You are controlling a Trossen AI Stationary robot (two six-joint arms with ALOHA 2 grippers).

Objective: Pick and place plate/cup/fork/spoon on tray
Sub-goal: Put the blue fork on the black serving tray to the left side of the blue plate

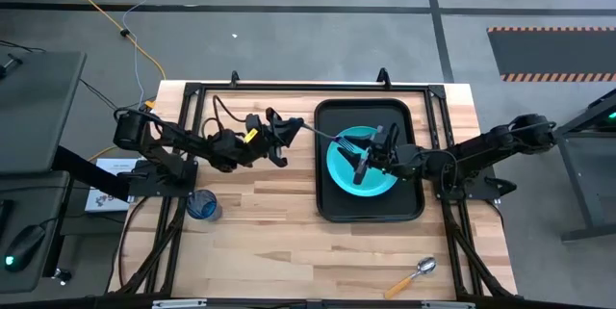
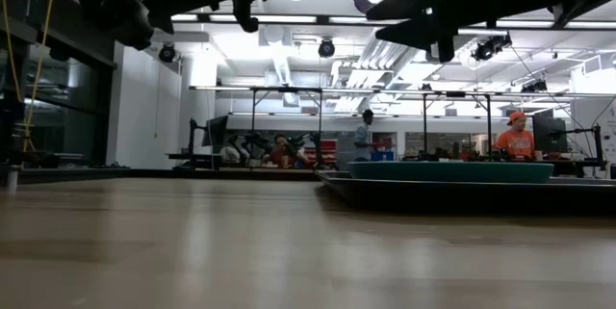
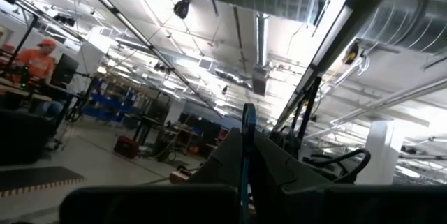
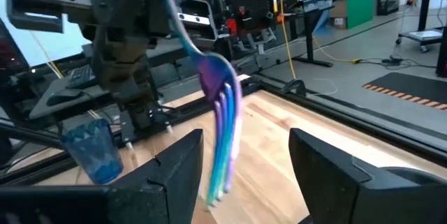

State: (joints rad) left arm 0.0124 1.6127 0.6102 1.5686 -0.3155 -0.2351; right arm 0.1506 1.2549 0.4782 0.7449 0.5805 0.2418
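Iridescent and light, the fork (image 4: 218, 105) hung by its handle in the closed left gripper (image 1: 280, 132), tines toward the right gripper's (image 1: 364, 160) parted fingers.

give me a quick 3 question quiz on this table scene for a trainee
1. True or false: the plate lies on the tray.
2. Which gripper holds the fork? A) left B) right
3. Fill in: the spoon lies on the ____, off the tray.

Key:
1. True.
2. A: the left gripper holds its handle, prongs over the plate; the right gripper waits open there.
3. Table; the cup stands there too.
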